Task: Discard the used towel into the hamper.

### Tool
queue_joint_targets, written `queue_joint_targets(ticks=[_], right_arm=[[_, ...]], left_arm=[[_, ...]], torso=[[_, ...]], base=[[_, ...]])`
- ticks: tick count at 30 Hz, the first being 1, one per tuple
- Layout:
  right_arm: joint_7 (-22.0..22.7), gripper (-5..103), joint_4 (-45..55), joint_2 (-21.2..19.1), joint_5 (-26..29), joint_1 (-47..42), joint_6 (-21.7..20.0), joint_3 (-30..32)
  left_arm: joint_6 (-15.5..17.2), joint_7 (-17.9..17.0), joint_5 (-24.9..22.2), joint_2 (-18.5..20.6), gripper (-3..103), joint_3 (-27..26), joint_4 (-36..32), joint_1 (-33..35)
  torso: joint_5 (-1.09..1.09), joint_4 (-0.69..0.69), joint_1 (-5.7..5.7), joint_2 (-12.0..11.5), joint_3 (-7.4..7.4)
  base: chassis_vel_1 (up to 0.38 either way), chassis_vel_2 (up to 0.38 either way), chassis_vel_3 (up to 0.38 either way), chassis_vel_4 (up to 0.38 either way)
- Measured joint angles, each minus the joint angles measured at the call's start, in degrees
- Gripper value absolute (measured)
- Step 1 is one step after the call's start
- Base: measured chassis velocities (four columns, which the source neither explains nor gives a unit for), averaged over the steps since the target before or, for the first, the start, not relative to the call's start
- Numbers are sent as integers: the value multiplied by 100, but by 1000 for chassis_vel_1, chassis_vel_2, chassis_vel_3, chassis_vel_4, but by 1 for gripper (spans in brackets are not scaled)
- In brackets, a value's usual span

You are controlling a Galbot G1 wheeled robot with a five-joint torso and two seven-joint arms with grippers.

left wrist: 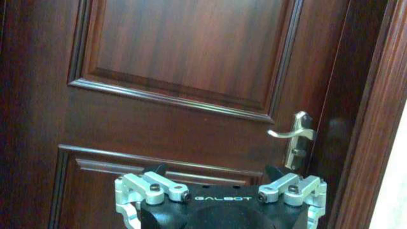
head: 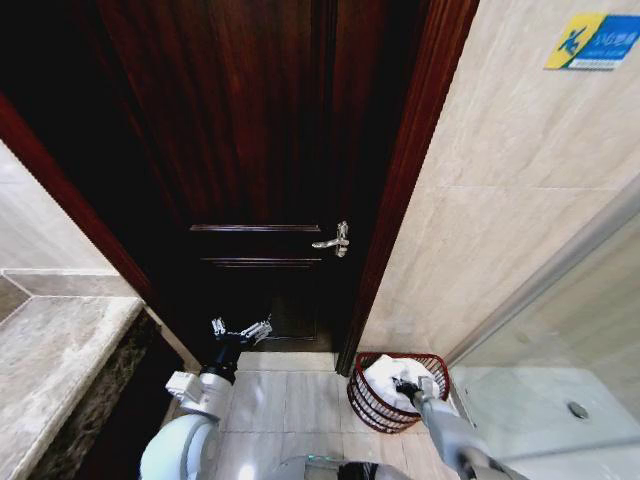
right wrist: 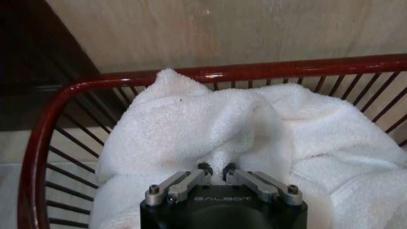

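Down at five o'clock of my head view, my right gripper (head: 404,385) is sunk into the hamper (head: 365,395), fingertips nearly together and pinching a fold of the towel (head: 385,375). Up close in the right wrist view, the right gripper (right wrist: 216,168) has a small pleat of white terry caught between the two tips, and the towel (right wrist: 210,124) is bunched inside the red rim of the hamper (right wrist: 57,100), one peak rising to about rim height on the far side.

So I judge this the drop itself: the towel is already in the basket and letting go is all that is left. The next move calls for spreading these fingers wide so the pile does not snag, then lifting straight up clear of the wire bars.

Over at seven o'clock my left gripper (head: 241,331) hangs idle with its fingers spread, facing the door (head: 250,150).

Farther off, the door handle (head: 335,240) sits near the centre of my head view, and beige wall tile (head: 500,200) stands behind the hamper.
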Motion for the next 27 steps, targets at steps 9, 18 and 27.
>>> queue_joint_targets(ticks=[9, 18, 27], right_arm=[[179, 8, -181, 23, -288, -27, -468, 142], [258, 10, -167, 41, -209, -19, -793, 158], [279, 42, 974, 106, 783, -630, -938, -52]], left_arm=[[0, 0, 0, 0, 100, 0, 0, 0], [0, 0, 0, 0, 100, 0, 0, 0], [0, 0, 0, 0, 100, 0, 0, 0]], torso=[[0, 1, 0, 0, -1], [0, 1, 0, 0, 0], [3, 1, 0, -1, 1]], base=[[0, 0, 0, 0], [0, 0, 0, 0], [0, 0, 0, 0]])
